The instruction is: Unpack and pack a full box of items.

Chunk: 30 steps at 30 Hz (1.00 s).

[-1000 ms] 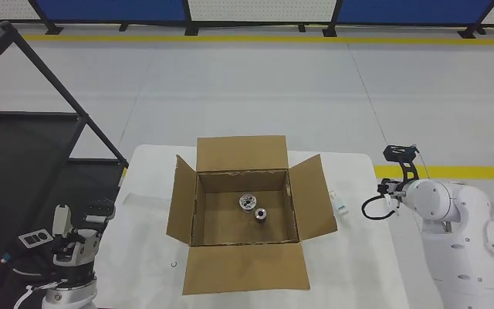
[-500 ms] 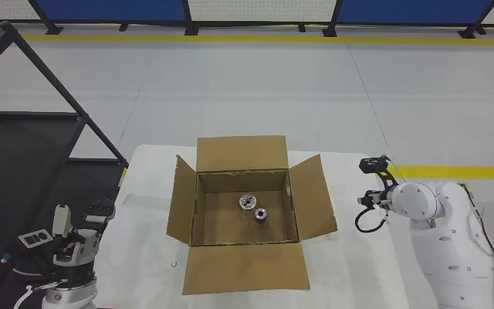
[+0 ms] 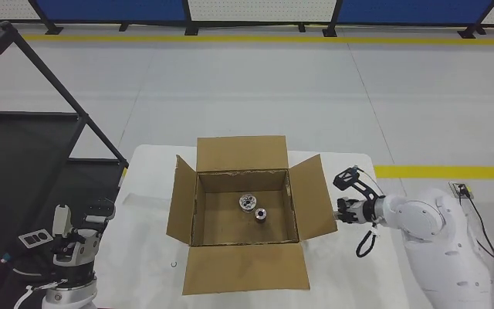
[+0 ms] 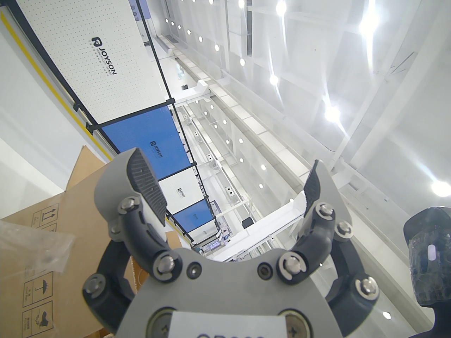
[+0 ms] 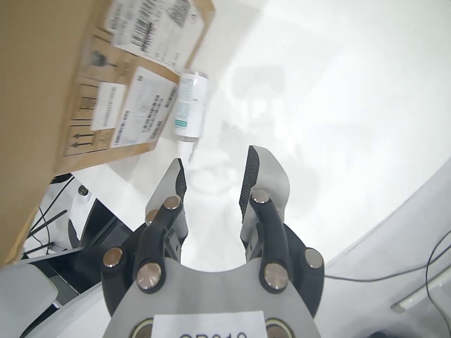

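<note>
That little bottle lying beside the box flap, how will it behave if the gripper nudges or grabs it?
The small bottle lies on its side and looks cylindrical, so a nudge would probably roll it. It looks slim, so it is likely light. Its smooth-looking label might slip in the right gripper.

Open box point(image 3: 243, 266) w/ 2 metal parts point(image 3: 248, 202) inside, tube point(image 5: 190, 107) beside.

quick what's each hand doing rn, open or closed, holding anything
Left hand: open, holding nothing.
Right hand: open, holding nothing, close to the small white teal-labelled bottle.
</note>
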Available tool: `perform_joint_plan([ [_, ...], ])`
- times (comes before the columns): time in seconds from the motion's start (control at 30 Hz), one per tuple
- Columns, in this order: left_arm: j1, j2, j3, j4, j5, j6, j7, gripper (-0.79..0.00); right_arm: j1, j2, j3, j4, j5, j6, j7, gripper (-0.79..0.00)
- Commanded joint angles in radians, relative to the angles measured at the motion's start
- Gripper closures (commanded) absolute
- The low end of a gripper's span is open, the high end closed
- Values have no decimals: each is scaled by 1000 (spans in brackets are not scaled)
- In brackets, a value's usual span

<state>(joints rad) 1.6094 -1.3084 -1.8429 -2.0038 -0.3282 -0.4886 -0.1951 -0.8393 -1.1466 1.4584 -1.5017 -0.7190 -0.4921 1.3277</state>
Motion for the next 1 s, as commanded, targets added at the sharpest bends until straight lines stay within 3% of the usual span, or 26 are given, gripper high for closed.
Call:
perform_joint_plan([
  [0.0,0,0,1,-1,0,2,0,-785,-39,11,3,-58,30,-23,-23,-382],
  [0.1,-1,0,3,-4,-3,15,-5,-785,-94,35,1,-116,70,-61,-61,-391],
  [0.37,-7,-2,24,-1,16,21,5,-785,-193,111,-56,-151,120,-154,-153,-545],
  [0.53,-9,-2,42,-2,18,22,-5,-785,-208,138,-57,-157,138,-119,-125,-785],
  [0.77,-3,-1,37,11,9,16,-35,-785,-205,138,-57,-159,202,-64,-242,-779],
  [0.87,-1,0,32,17,11,14,-42,-785,-198,136,-78,-174,195,-26,-279,-680],
  [0.93,3,0,28,18,11,10,-42,-785,-191,134,-97,-181,195,-22,-293,-671],
  [0.97,4,0,26,18,10,9,-40,-785,-187,134,-104,-182,193,-20,-298,-613],
])
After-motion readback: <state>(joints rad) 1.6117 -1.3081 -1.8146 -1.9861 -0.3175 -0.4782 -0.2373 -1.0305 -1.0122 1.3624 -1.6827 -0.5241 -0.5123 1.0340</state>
